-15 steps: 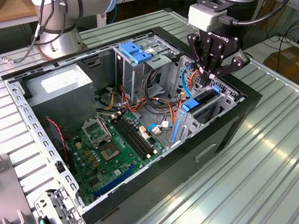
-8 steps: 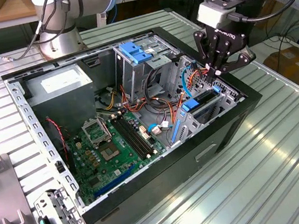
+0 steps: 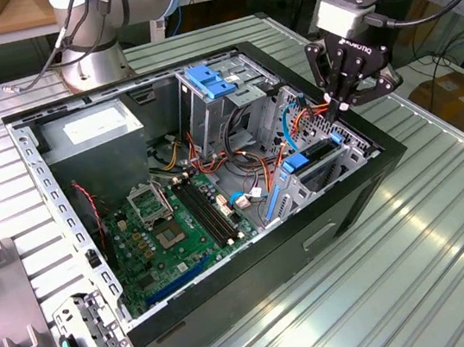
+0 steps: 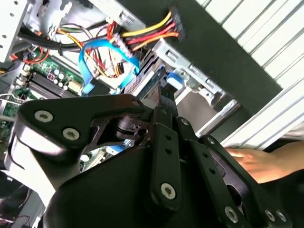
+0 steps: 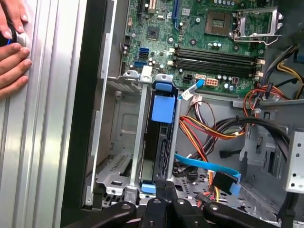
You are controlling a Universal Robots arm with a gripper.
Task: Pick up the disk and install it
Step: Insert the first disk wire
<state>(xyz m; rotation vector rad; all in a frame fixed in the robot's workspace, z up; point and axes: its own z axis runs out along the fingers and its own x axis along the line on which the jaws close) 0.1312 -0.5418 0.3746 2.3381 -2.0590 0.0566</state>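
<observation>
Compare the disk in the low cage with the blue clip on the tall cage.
The disk is dark grey with blue edging; the blue clip is all blue. The disk stands on edge inside the low cage; the clip lies atop the tall cage. The gripper hangs by the disk, apart from the clip. Both show bright blue plastic.

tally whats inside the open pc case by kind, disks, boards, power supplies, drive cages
disk: 1
motherboard: 1
power supply: 1
drive cages: 2
total: 5
</observation>
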